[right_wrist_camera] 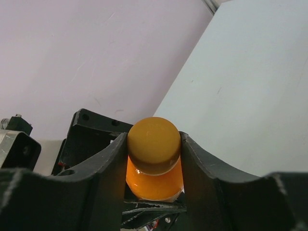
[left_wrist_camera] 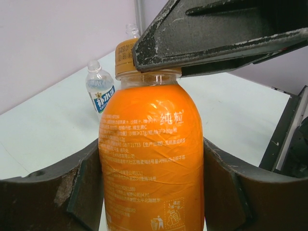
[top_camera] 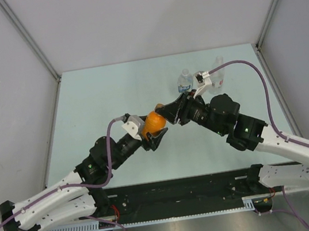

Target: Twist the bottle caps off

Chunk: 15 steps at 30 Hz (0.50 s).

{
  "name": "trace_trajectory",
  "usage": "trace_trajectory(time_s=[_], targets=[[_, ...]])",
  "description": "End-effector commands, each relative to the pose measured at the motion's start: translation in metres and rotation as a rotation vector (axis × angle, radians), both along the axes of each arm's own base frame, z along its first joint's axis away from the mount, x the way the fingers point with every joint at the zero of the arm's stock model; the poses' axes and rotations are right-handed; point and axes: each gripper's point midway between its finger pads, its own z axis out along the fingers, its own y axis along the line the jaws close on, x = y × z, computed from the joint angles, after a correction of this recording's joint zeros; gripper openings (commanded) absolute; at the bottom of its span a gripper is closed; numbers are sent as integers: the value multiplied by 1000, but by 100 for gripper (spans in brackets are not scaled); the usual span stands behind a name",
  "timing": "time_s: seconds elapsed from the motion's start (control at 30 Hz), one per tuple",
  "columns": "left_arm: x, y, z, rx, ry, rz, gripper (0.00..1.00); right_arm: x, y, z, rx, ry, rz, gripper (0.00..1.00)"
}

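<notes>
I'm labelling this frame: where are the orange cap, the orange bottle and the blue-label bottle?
orange cap (right_wrist_camera: 154, 142): right wrist view, its top face.
orange bottle (left_wrist_camera: 151, 159): left wrist view, mid body.
blue-label bottle (left_wrist_camera: 102, 99): left wrist view, its label.

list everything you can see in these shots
orange bottle: 1, orange with printed label, lifted above mid-table, held between the two hands
orange cap: 1, orange, on the orange bottle's neck
blue-label bottle: 1, clear, upright at the far middle of the table, whitish cap on
slim clear bottle: 1, clear, upright right of the blue-label bottle, partly hidden by the right arm's cable
table: 1, pale green
left arm, right arm: 2, white and black, bases at the near edge
left hand: 1, black, closed around the orange bottle's body
right hand: 1, black, closed on the orange cap
</notes>
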Motion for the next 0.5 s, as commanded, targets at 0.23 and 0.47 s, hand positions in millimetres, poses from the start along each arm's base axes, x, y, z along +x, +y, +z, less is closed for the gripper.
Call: trace_trajectory(time_s=[0.23,0.47], targets=[[-4,-1,11,-32,2,-13,0,-2,-6,32,26,-103,3,0],[-74,-26,34,-91,56,-479,0,-21,-8,50,-19,-319,107,0]])
